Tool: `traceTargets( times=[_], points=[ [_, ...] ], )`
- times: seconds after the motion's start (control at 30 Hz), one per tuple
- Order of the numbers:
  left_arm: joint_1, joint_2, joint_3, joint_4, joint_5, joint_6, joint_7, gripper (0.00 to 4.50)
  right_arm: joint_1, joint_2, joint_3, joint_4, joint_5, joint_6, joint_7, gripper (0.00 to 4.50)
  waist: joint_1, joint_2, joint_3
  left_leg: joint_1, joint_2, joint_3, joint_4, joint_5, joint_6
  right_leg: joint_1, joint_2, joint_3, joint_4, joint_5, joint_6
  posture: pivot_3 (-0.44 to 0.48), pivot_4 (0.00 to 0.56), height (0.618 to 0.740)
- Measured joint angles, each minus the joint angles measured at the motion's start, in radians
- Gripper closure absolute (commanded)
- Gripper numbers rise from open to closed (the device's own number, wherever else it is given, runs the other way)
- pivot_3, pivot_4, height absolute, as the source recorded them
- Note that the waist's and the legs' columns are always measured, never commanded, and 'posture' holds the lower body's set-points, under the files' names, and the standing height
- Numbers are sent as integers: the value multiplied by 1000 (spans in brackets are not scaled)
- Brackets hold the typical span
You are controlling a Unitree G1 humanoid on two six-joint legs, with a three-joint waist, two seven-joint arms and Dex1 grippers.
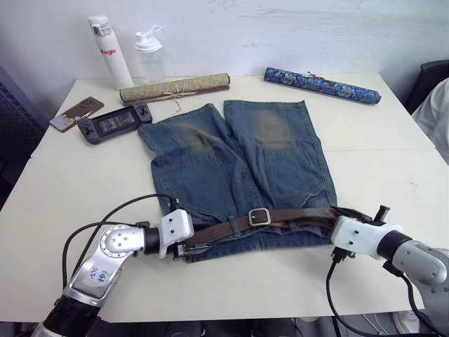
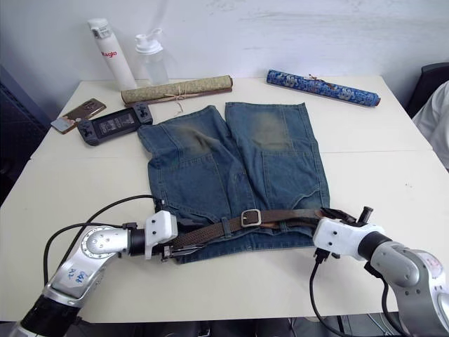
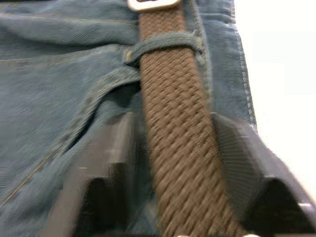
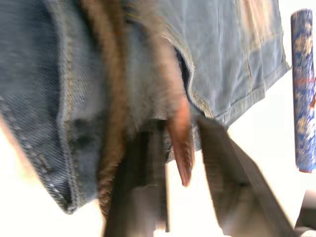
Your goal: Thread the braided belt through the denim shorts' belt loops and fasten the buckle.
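One white table (image 1: 393,175), denim shorts (image 1: 231,161), pale wall (image 1: 316,35) behind

We read one clear marking: red lettering "agio", its start cut off by the curve, on the white bottle (image 1: 110,50) standing behind the olive scroll (image 1: 175,88). A white label on the left arm (image 1: 93,275) carries handwriting we cannot make out

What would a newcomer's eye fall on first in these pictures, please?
The denim shorts spread at the table's centre, with the braided belt along the waistband and its buckle near the middle. The left gripper straddles the strap, and the right gripper flanks the belt's tip.
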Motion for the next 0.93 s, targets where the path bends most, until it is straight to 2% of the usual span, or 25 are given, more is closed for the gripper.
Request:
traceTargets(
  times=[0.03, 0.1, 0.13, 0.27, 0.37, 0.43, 0.5, 0.6, 0.77, 0.83, 0.93],
  points=[
    [11, 0, 16, -7, -18, 7, -2, 42, -5, 7, -12, -2, 28, 30, 12, 1441, 1, 0, 0, 0, 0, 0, 0, 0, 0, 0, 0, 0, 0, 0, 0, 0, 150, 717],
    [37, -1, 60, -45, -79, 46, -4, 0, -9, 11, -58, -14, 108, 105, 49, 376, 3, -1, 0, -1, 0, -1, 0, -1, 1, 1, -1, 0, -1, 0, 0, 0, 150, 717],
    [39, -1, 75, -58, -98, 59, -5, 0, -8, 11, -75, -15, 133, 126, 63, 50, 4, -1, 1, -1, 0, -2, 0, -1, 1, 2, -1, -1, -2, 0, 0, 0, 150, 717],
    [41, 34, 214, -149, -277, 185, -18, 0, -6, 2, -274, -81, 460, 362, 234, 50, 0, 0, 2, -1, 0, -8, 0, -4, 6, 5, -2, -5, -5, 0, 0, 0, 150, 717],
    [-2, 77, 336, -161, -412, 302, -7, 0, -42, -53, -435, -93, 715, 543, 337, 50, -1, 1, 4, -1, 0, -9, 0, -5, 7, 6, -1, -6, -5, 0, 0, 0, 150, 717],
    [-75, 78, 409, -150, -475, 369, 48, 0, -157, -74, -496, -63, 857, 638, 338, 50, -4, 0, 4, 0, 0, -9, 1, -5, 8, 8, -1, -6, -5, 0, 0, 0, 150, 717],
    [-130, 68, 439, -146, -497, 390, 99, 0, -262, -81, -499, -25, 898, 656, 292, 50, -4, 0, 4, 0, -1, -8, 0, -6, 7, 7, -1, -6, -6, 0, 0, 0, 150, 717],
    [-169, 22, 461, -100, -500, 407, 174, 0, -452, -40, -410, 69, 898, 665, 150, 50, -9, -1, 5, -2, -1, -8, 0, -2, 1, 5, -1, -6, -6, 0, 0, 0, 150, 717],
    [-166, -13, 454, -85, -496, 418, 232, 0, -472, 13, -271, 112, 869, 655, 55, 50, -3, -1, 5, -9, -1, -7, 1, -1, 0, -1, 0, -6, -4, 1, 1, 0, 150, 717],
    [-166, -20, 450, -86, -495, 418, 248, 0, -471, 17, -253, 113, 866, 651, 41, 50, 0, -1, 5, -15, -2, -7, 4, 0, 1, -6, 0, -6, -4, 2, 3, 0, 150, 717],
    [-166, -22, 449, -91, -495, 420, 264, 0, -471, 17, -248, 113, 866, 642, 31, 50, 2, -1, 5, -15, -2, -7, 4, 0, 1, -6, 0, -6, -4, 2, 3, 0, 150, 717]
  ],
)
